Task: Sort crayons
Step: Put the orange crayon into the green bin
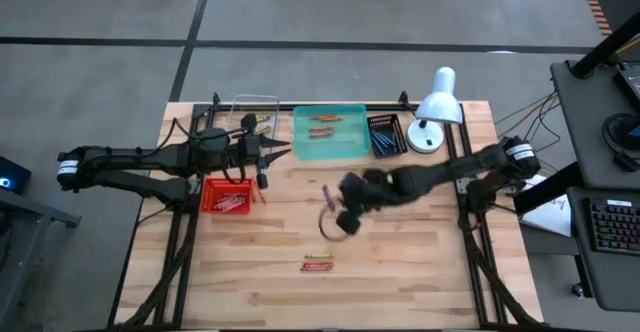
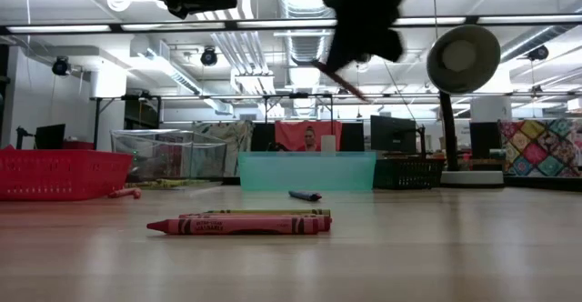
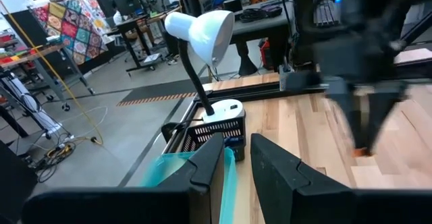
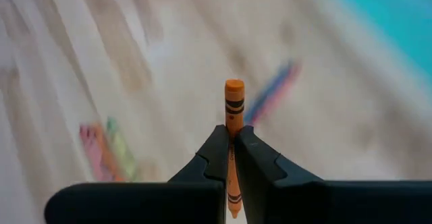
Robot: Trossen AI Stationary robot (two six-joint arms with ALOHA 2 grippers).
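Observation:
My right gripper [image 1: 347,212] hangs above the middle of the table, shut on an orange crayon [image 4: 233,109]; the low view shows that crayon [image 2: 338,77] high over the wood. A red crayon [image 2: 241,226] and a yellow-green one lie side by side [image 1: 317,263] on the near part of the table. A purple crayon [image 1: 327,193] lies flat near the middle. My left gripper [image 1: 275,152] waits by the left end of the teal tray [image 1: 330,132], open with nothing between its fingers [image 3: 206,170]. My right gripper pinches the orange crayon between its two fingers, around the crayon's middle [image 4: 233,126]. Both of the crayon's ends stick out past the fingers. The fingers slant down from the table's right side. The crayon is lifted clear and tilted.
A red mesh basket [image 1: 228,197] with red crayons stands at the left. At the back stand a clear tray [image 1: 255,112], the teal tray holding orange crayons, a black basket [image 1: 387,135] with blue ones, and a white desk lamp [image 1: 437,107]. Bare wood lies near the front edge.

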